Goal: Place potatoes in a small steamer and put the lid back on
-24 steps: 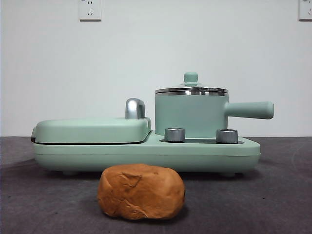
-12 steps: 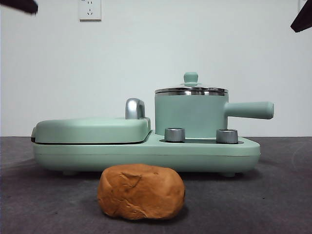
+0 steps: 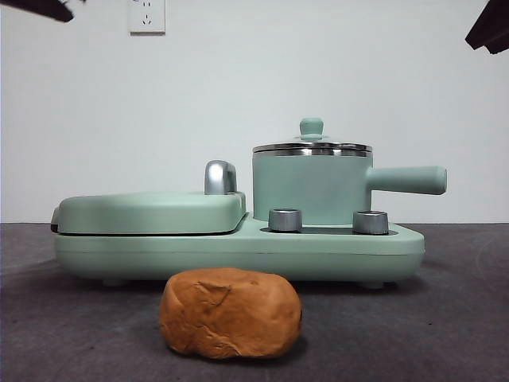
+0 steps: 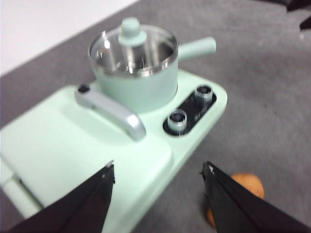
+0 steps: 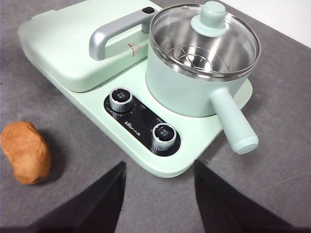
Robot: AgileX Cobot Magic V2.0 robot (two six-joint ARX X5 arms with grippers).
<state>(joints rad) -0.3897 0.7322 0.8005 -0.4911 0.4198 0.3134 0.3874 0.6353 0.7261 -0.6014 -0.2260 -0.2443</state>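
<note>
On the bench [image 3: 461,318], the potato [image 3: 231,313] lies before the lidded steamer [image 3: 312,189]; lid [image 5: 204,41] on. Left gripper [image 4: 158,174] and right gripper [image 5: 158,170] hover spread wide, holding nothing.

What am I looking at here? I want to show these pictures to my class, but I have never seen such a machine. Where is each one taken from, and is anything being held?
This is a robot with two arms at a table; each arm ends in two black jaws. One picture looks level across the table. The other two come from cameras on the arms' wrists, looking down.

On the grey table stands a mint green cooker carrying a small steamer with its lid on, beside a flat griddle. In front lies a potato.

The left gripper and right gripper both hang open above the table. Nothing is held.
</note>
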